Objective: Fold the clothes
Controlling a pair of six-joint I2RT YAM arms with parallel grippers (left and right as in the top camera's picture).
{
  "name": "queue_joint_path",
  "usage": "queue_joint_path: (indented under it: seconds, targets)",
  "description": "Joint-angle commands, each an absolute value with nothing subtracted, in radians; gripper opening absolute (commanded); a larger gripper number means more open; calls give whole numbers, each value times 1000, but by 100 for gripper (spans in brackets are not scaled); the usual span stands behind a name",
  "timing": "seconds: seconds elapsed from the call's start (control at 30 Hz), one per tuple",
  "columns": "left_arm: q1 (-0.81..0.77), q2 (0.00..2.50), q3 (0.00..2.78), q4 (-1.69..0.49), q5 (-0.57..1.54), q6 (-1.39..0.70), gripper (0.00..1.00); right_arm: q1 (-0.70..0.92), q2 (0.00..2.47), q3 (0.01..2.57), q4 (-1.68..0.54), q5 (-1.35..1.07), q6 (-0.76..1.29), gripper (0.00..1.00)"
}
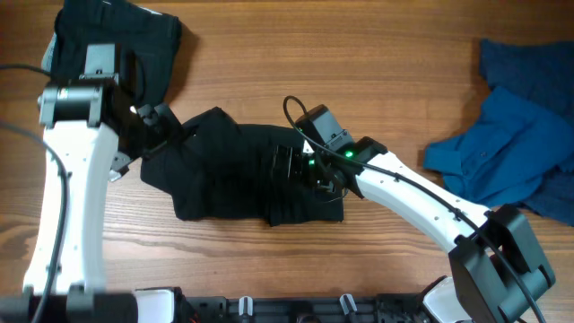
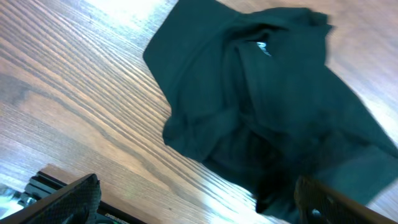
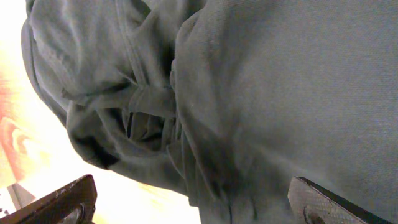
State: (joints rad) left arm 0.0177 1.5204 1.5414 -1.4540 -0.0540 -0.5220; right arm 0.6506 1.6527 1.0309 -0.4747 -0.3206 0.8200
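A black garment (image 1: 238, 175) lies crumpled across the middle of the table. It fills much of the left wrist view (image 2: 273, 99) and the right wrist view (image 3: 261, 93). My left gripper (image 1: 166, 126) is open at the garment's left end, its fingers (image 2: 199, 202) spread wide over bare wood and the cloth's edge. My right gripper (image 1: 305, 166) is open just above the garment's right part, its fingers (image 3: 193, 205) wide apart with bunched folds between them. Neither holds cloth.
A second black garment (image 1: 117, 40) lies folded at the back left corner. A crumpled blue garment (image 1: 511, 135) lies at the right edge. The wooden table (image 1: 377, 54) shows bare at the back middle. A black rail (image 1: 269, 309) runs along the front.
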Motion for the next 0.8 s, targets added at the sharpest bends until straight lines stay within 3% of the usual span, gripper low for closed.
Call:
queue_joint_path:
  seconds: [0.0, 0.37, 0.77]
  targets:
    - [80, 1640, 1535, -1439, -43, -470, 100, 651, 1666, 1034, -493, -253, 748, 100]
    - [224, 1770, 1535, -1364, 264, -230, 100, 422, 1666, 1034, -414, -211, 727, 100]
    - [294, 1903, 1535, -1272, 261, -205, 100, 341, 1666, 1034, -434, -128, 569, 100]
